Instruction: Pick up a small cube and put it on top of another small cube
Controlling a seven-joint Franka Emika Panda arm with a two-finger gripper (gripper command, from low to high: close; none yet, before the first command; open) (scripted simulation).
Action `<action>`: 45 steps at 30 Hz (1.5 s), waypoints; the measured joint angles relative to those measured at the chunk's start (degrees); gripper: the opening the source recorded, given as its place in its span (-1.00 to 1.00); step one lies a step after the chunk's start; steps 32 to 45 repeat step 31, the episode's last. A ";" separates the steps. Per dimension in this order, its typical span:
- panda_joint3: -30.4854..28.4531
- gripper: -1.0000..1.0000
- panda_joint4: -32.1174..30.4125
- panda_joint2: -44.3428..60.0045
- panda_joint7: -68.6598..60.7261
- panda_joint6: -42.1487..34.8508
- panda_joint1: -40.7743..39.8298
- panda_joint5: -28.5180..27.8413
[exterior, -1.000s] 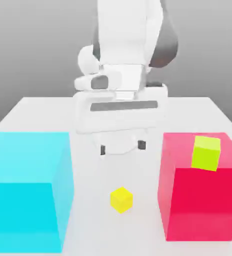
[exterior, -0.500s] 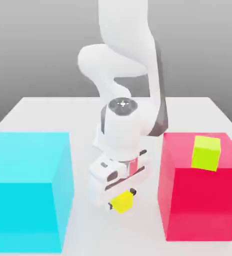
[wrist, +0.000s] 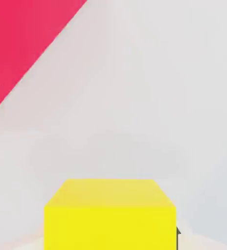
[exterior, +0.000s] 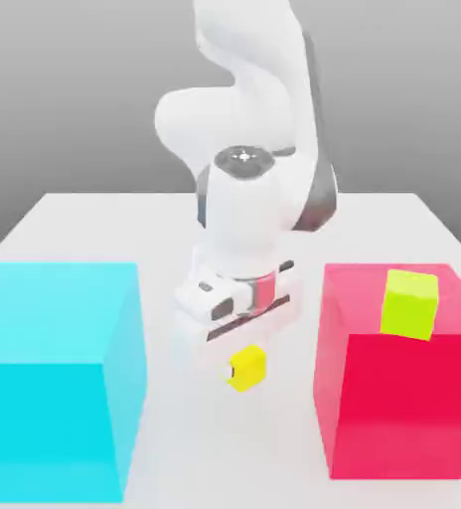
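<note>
- The yellow cube point(exterior: 247, 369) has risen since the earlier frame, its sides plain and bright.
- The gripper point(exterior: 242, 367) is closed on it.
- It is between the blue block point(exterior: 46, 398) and the red block point(exterior: 403, 408).

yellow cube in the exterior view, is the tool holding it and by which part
Yes, the tool holds the yellow cube, seemingly by two opposite side faces.
</note>
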 joint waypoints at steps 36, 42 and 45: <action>5.83 1.00 27.95 -7.79 -36.80 -40.07 14.00 -3.76; 5.83 1.00 27.95 -7.79 -36.80 -40.07 14.00 -3.76; 5.83 1.00 27.95 -7.79 -36.80 -40.07 14.00 -3.76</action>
